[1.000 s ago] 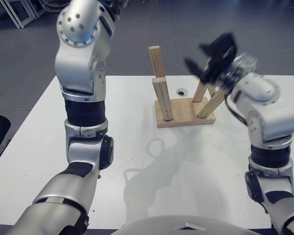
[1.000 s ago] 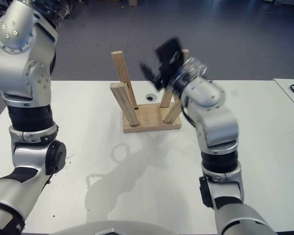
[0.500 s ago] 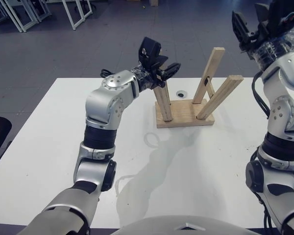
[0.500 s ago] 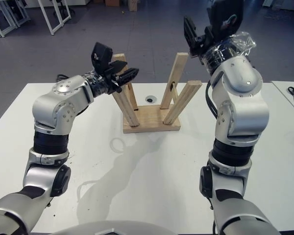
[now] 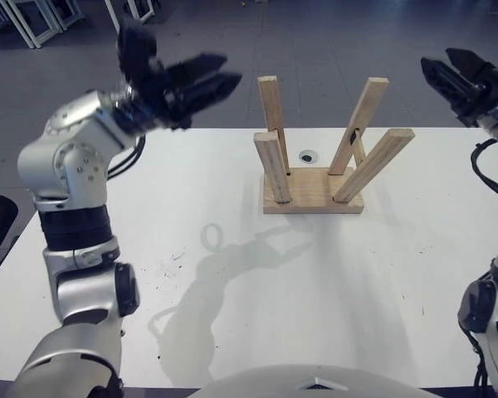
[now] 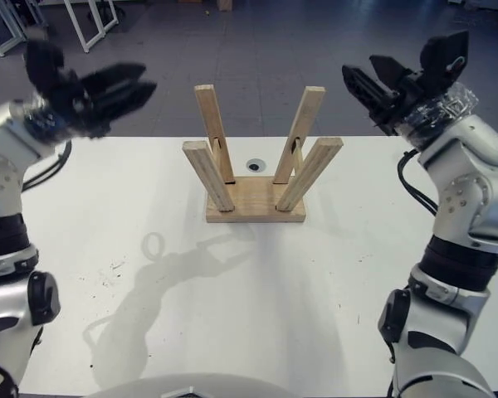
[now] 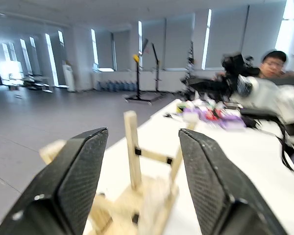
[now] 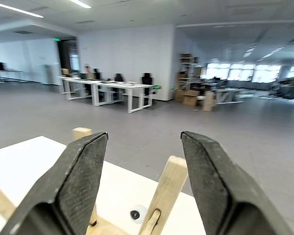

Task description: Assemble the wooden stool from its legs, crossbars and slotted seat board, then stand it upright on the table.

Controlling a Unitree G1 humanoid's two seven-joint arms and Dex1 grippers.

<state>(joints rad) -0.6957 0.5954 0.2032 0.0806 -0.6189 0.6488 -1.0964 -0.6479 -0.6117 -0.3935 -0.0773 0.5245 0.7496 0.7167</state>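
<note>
Both arms swung outward; left gripper (image 5: 222,71) and right gripper (image 6: 363,70) gape empty, flanking the upturned stool (image 5: 312,196).

Silver-grey left arm (image 5: 70,178) and right arm (image 6: 469,195) of rounded shells, black ribbed bands (image 5: 70,228) at the joints, small screws (image 5: 66,162) dotted on the round housings. Black cables (image 6: 411,186) looped beside each forearm. Clear wrap (image 6: 436,104) at the wrists. Black left hand (image 5: 228,70) and right hand (image 6: 361,68), broad textured fingers (image 7: 81,181).

A pale wooden stool (image 6: 255,199) rests upside down at the far middle of the white table (image 5: 332,274), its flat rectangular seat board (image 5: 312,195) down and four splayed square legs (image 5: 275,166) pointing upward.
</note>
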